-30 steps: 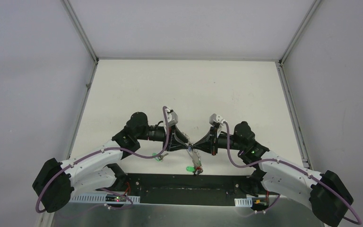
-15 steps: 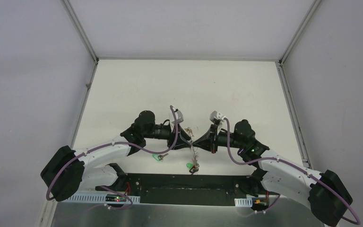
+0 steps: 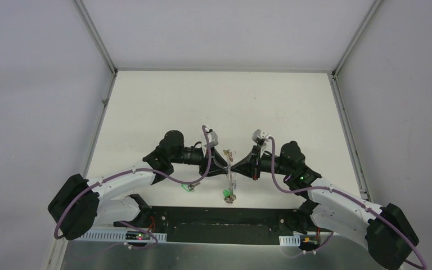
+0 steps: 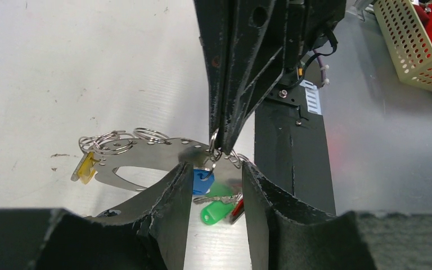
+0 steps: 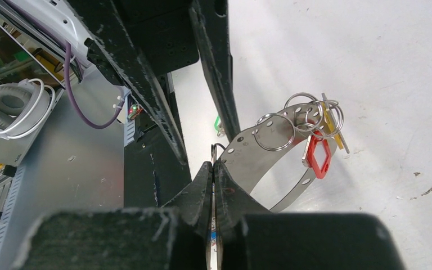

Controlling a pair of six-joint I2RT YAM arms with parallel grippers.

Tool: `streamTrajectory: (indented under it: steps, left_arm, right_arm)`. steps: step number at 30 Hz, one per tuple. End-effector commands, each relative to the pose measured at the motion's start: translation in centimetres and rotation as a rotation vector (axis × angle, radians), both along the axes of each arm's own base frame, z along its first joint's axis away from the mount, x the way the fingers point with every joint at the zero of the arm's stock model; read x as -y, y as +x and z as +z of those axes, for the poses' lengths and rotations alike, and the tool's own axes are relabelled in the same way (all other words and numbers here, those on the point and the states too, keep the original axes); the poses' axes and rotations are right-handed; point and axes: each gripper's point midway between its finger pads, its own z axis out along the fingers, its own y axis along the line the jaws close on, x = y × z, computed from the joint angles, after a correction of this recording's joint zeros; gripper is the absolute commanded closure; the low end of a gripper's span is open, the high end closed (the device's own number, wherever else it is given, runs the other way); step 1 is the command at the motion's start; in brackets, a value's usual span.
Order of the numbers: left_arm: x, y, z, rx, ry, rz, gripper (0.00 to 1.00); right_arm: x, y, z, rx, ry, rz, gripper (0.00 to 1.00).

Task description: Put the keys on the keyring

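The keyring [image 3: 230, 160] is a flat grey metal band with holes, held up between my two grippers. Small rings with yellow [image 4: 84, 167] and red [image 5: 317, 154] tags hang from it. My right gripper [image 5: 214, 164] is shut on a thin wire ring [image 4: 216, 153] that hooks through the blue-tagged key [image 4: 200, 181]. The fingers of my left gripper [image 4: 215, 169] stand apart on either side of that blue tag and the band's end. Below them lie a green-tagged key [image 4: 216, 212] and a red tag [image 4: 236, 208]. Another green-tagged key [image 3: 187, 187] lies on the table to the left.
The black base plate [image 3: 230, 216] and a metal shelf run along the near edge under the grippers. A beige basket [image 4: 410, 45] with red contents sits off the table. Grey headphones [image 5: 11, 107] lie beside the shelf. Grey walls enclose the white table [image 3: 225, 101].
My left arm moved only a little and its gripper stayed beside the right one. The keyring still hangs between the grippers, much as before.
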Motion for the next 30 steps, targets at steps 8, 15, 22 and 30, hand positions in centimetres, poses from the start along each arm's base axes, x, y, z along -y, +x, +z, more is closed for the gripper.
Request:
streamTrajectory:
  steps: [8,15,22,30]
  left_arm:
    - [-0.4,-0.8,1.7,0.076,-0.037,-0.039,0.73]
    - [0.5,-2.0,0.5,0.066,-0.005,-0.088,0.78]
    - [1.5,-3.6,-1.1,0.061,0.074,-0.138,0.83]
    - [0.4,-3.1,-0.1,0.100,0.093,-0.061,0.69]
  right_arm:
    - [-0.6,0.8,4.5,0.081,0.099,-0.007,1.00]
    - [-0.5,1.0,4.8,0.084,0.102,-0.015,1.00]
    - [-0.6,1.2,5.2,0.093,0.105,-0.017,1.00]
    - [-0.3,1.3,5.0,0.091,0.100,-0.028,1.00]
